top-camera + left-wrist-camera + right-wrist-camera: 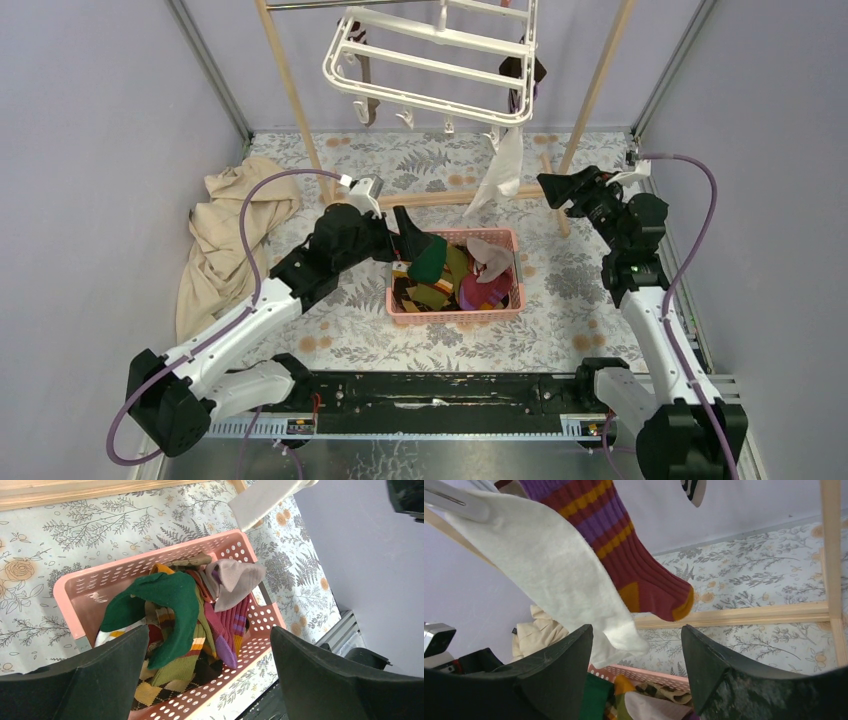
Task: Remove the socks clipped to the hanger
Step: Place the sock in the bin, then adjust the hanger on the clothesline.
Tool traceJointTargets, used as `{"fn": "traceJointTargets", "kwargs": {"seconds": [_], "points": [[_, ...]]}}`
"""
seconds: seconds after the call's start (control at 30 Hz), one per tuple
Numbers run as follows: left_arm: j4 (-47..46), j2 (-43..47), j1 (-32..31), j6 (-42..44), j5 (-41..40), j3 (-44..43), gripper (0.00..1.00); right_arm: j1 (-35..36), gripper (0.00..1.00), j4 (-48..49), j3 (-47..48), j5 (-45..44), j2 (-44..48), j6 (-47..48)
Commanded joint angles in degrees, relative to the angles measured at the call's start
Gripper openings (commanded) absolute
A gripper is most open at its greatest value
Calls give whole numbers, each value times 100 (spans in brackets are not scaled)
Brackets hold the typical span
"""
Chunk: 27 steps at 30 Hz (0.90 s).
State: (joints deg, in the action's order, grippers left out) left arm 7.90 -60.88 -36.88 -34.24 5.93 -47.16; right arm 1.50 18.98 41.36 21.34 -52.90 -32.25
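Socks lie heaped in the pink basket under the wide-open left hand, while beyond, the parted, empty right hand sits near a limp white sock (light, soft; pinch it near the clip) hanging from the hanger.

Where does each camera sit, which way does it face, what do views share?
Top external: above, behind the arms, looking down on hanger and basket; both arms show.
Left wrist: above the basket, facing down onto socks; left gripper open at bottom.
Right wrist: faces across toward hanging white sock; right gripper open at bottom.
Shared: basket, in all three.
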Motion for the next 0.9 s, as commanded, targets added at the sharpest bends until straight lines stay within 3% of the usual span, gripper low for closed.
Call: {"fn": "traceJointTargets", "kwargs": {"seconds": [0.0, 0.4, 0.47, 0.7, 0.87], "points": [[108, 150, -38, 119, -21, -219, 99, -410, 73, 1808, -280, 1313, -369, -511], [96, 147, -157, 58, 24, -378, 99, -452, 69, 4139, -256, 2896, -1675, -2072], [77, 94, -231, 49, 9, -433, 99, -455, 62, 4149, -315, 2940, -1662, -2124], [62, -116, -548, 62, -37, -905, 99, -449, 12, 3988, -376, 3097, -1438, -2268], [62, -237, -786, 46, -108, -1261, 99, -449, 5, 3440, -358, 3008, -940, -2079]]}}
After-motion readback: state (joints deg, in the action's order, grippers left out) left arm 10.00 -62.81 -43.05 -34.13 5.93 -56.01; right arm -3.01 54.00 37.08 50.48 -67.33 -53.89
